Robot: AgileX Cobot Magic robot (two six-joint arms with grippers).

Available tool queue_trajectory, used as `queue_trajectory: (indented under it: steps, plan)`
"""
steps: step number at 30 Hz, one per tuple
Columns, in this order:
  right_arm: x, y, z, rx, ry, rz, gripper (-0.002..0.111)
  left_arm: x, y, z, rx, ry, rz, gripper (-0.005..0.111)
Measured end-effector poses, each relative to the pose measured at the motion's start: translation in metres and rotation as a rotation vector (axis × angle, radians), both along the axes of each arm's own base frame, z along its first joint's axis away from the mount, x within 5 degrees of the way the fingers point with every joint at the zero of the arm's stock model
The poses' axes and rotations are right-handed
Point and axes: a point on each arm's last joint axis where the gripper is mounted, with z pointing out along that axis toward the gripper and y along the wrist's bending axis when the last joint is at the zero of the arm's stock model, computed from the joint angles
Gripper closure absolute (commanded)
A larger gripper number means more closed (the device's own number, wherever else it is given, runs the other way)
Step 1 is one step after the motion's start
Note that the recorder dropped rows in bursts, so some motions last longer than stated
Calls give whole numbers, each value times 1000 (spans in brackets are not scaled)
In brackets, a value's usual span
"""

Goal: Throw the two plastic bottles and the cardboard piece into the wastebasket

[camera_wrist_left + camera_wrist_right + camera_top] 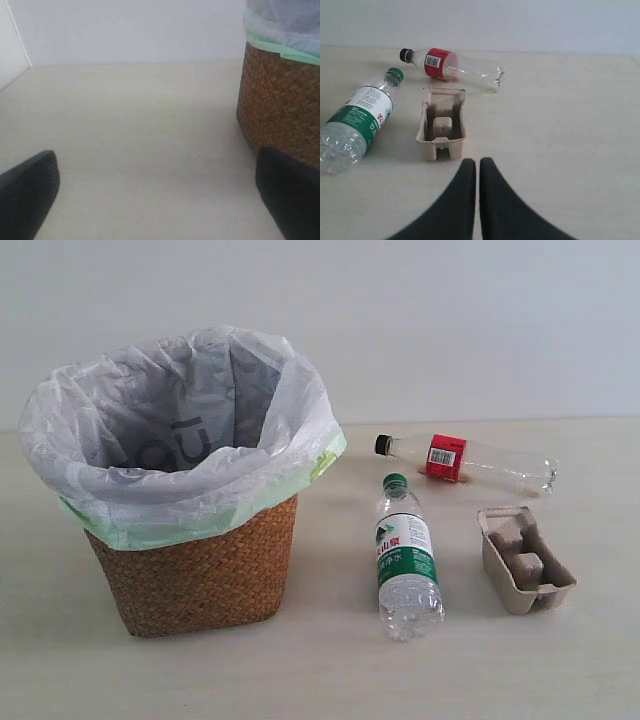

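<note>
The wicker wastebasket [200,560], lined with a white and pale green bag, stands at the left of the table. A slim bottle with black cap and red label [465,460] lies on its side to the right. In front of it lie a stouter green-capped bottle [405,558] and the beige cardboard piece [524,558]. No gripper shows in the exterior view. My right gripper [477,162] is shut and empty, a short way from the cardboard piece [442,123], with both bottles [357,120] [452,66] beyond. My left gripper [157,170] stands wide open over bare table beside the wastebasket [280,105].
The pale wooden table [330,670] runs to a white wall behind. In the left wrist view a side wall [10,45] meets the table's edge.
</note>
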Motion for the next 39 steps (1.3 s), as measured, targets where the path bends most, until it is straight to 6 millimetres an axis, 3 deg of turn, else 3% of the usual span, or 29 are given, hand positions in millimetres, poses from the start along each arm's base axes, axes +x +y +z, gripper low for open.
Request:
queue_trajectory:
  steps: [8,19,24,30,34,36,39]
  plan:
    - [2,0,8,-11,-88,3,108,0,0,0,0,0,0,-1]
    - [0,1,46,37,-512,11,108,0,0,0,0,0,0,-1]
    - [-9,1,68,173,-758,32,108,0,0,0,0,0,0,-1]
    - [-16,1,85,284,-847,61,108,0,0,0,0,0,0,-1]
    - [-27,-1,118,290,-904,67,86,0,0,0,0,0,0,-1]
    - [-33,-1,132,290,-913,66,67,0,0,0,0,0,0,-1]
    - [-32,-2,153,285,-876,58,27,0,0,0,0,0,0,-1]
